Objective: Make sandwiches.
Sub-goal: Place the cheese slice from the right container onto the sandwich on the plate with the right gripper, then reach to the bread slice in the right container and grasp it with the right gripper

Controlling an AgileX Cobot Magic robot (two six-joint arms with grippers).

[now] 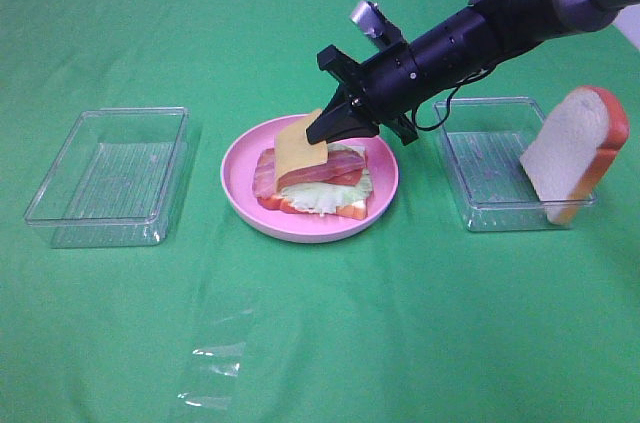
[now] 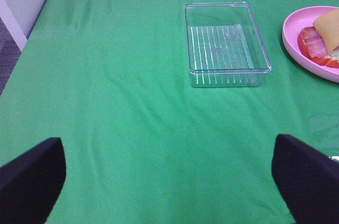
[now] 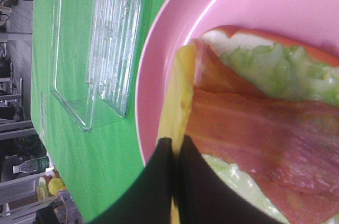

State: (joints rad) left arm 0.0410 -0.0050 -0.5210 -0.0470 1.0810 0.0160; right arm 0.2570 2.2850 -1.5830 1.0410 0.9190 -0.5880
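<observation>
On the round pink plate (image 1: pixel 240 193) lies a partial stack (image 1: pixel 315 188): a bread slice with orange-brown crust, pale green lettuce (image 1: pixel 325 198) and reddish bacon strips (image 1: pixel 320 171). My right gripper (image 1: pixel 335 126) is shut on a yellow cheese slice (image 1: pixel 298 146), held tilted just over the bacon; it also shows in the right wrist view (image 3: pixel 177 107). A second bread slice (image 1: pixel 575 153) leans upright against the right clear tray (image 1: pixel 490 205). My left gripper (image 2: pixel 169 181) is open over bare cloth, out of the exterior high view.
A clear plastic tray (image 1: pixel 110 178) stands left of the plate and also shows in the left wrist view (image 2: pixel 225 44). A green cloth (image 1: pixel 320 343) covers the table. A clear plastic scrap (image 1: pixel 215 363) lies near the front.
</observation>
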